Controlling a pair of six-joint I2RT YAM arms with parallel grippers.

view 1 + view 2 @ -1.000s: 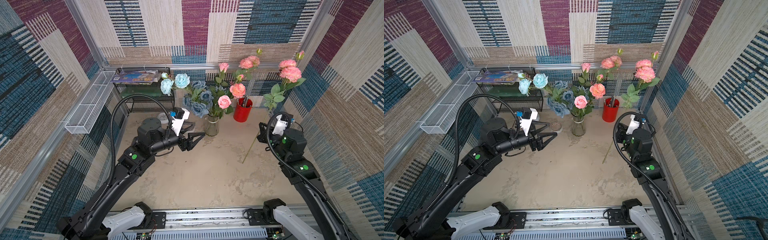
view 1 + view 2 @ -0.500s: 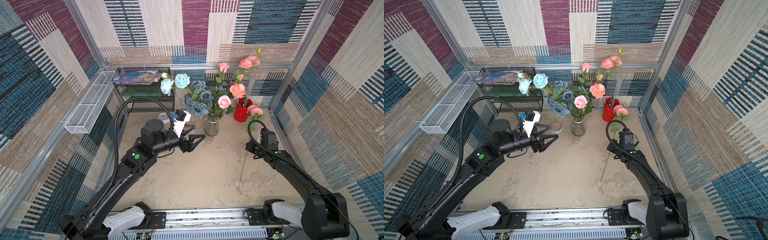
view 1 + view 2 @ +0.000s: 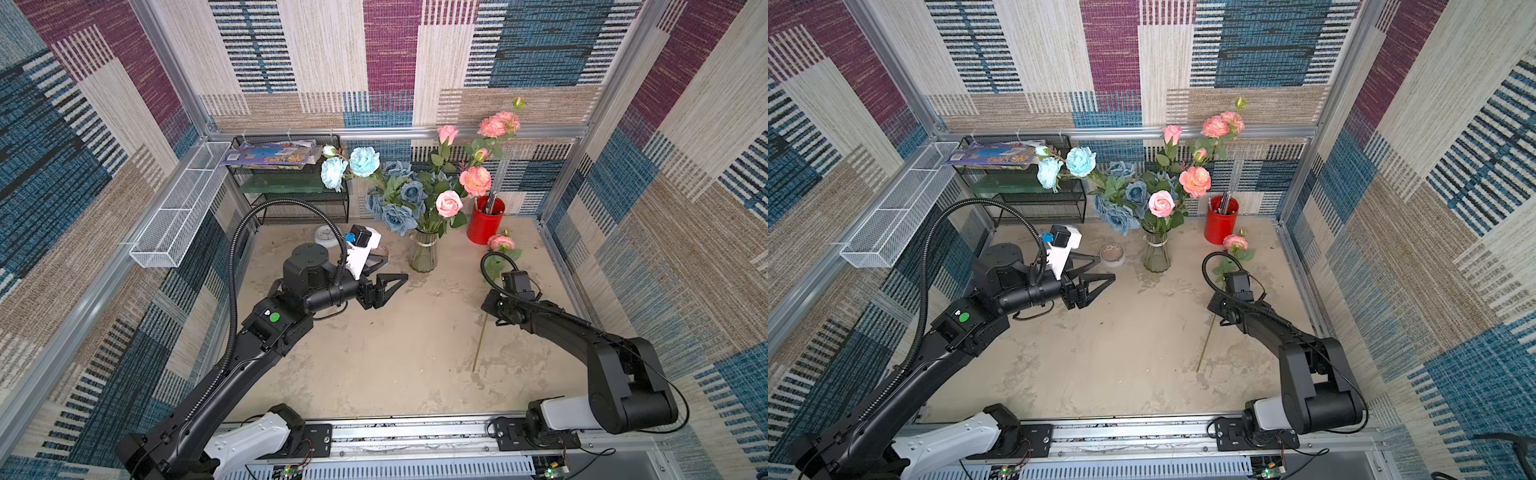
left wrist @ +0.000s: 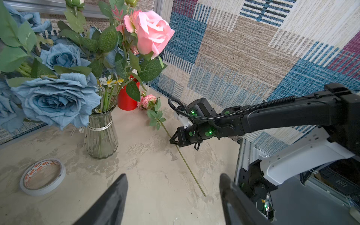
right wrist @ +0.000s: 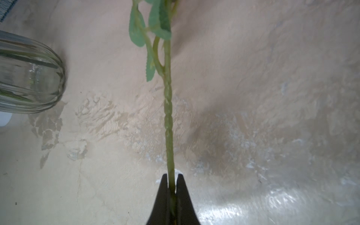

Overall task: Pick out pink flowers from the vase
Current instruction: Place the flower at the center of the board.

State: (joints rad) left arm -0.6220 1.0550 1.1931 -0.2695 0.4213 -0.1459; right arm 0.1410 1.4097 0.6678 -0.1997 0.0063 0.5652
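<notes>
- The tabletop (image 3: 395, 374) is beige and mottled, with pale worn patches.
- A vase (image 3: 423, 257) stands upright near the middle of the back edge.
- A red cup (image 3: 482, 226) stands toward the back right corner.
- A tape roll (image 4: 42, 176) lies flat beside the vase, toward the left edge.
- A black wire rack (image 3: 305, 208) stands at the back left corner.
- One pink flower (image 3: 500, 242) stretches along the right side, its bloom just beside the red cup and its stem end toward the front edge.
</notes>
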